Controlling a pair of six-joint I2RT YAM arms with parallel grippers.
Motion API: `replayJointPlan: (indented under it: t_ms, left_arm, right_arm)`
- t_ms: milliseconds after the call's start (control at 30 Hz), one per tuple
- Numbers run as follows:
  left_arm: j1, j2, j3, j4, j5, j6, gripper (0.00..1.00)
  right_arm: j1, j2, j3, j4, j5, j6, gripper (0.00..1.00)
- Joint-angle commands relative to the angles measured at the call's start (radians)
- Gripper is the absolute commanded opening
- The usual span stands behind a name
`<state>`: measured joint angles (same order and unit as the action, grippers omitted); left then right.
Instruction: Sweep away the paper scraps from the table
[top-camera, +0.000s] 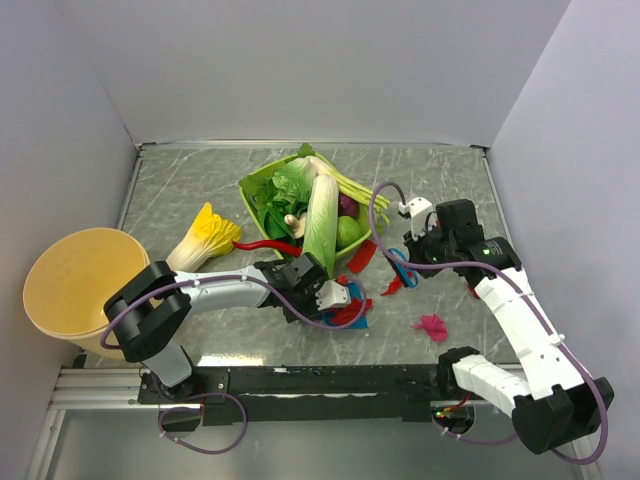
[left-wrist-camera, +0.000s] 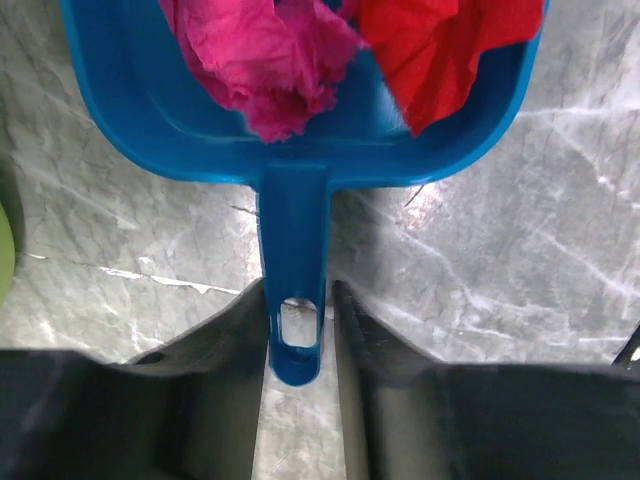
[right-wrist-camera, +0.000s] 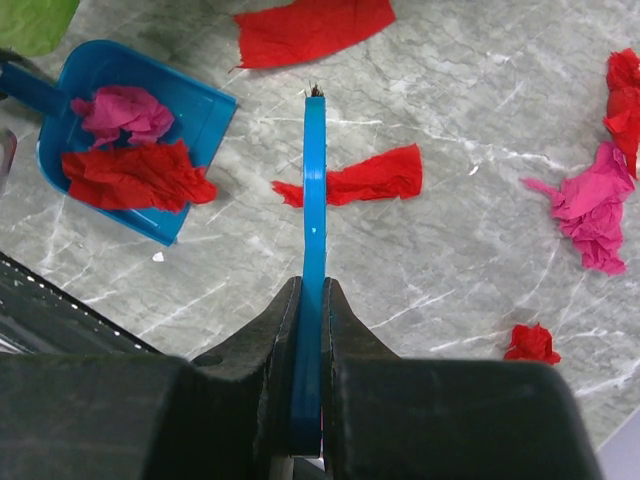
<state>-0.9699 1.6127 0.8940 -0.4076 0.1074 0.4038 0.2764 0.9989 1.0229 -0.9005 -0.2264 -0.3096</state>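
From above, shows paper scraps (top-camera: 432, 326) strewn on the table (top-camera: 190, 185) around the right gripper (top-camera: 408, 262), left gripper (top-camera: 335, 296) near. At left wrist, clamps the blue dustpan (left-wrist-camera: 150, 110) by its handle, pink and red scraps inside. At right wrist, pinches a blue brush (right-wrist-camera: 314, 200) edge-on above a red strip.

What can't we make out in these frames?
- Left wrist: dustpan front lip cut off by the top edge; its full load unseen.
- Top external: dustpan mostly hidden under the left gripper.
- Right wrist: brush seen edge-on in the right gripper; bristles unreadable.
- Right wrist: a paper scrap cut by the right edge.
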Motion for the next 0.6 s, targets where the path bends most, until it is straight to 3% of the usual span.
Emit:
replayJointPlan:
  t_ms: [0,167,267,567]
  left_arm:
    - [-0.009,0.023,0.002,0.018,0.011,-0.008,0.26]
    - [-0.007,-0.013,0.016,-0.023,0.009,0.004,0.06]
    - [-0.009,-0.056,0.023,-0.062,0.015,0.026,0.01]
    - [0.002,-0.177,0.054,-0.163,0.063,0.138,0.01]
  right_arm:
    - [-0.016,-0.011,0.043,0.044,-0.004,0.027,0.0]
    - [-0.029,-0.014,0.052,0.034,-0.001,0.026,0.0]
    - [-0.042,-0.011,0.063,0.037,0.007,0.021,0.0]
    - [-0.094,0.024,0.088,0.066,-0.007,0.049,0.0]
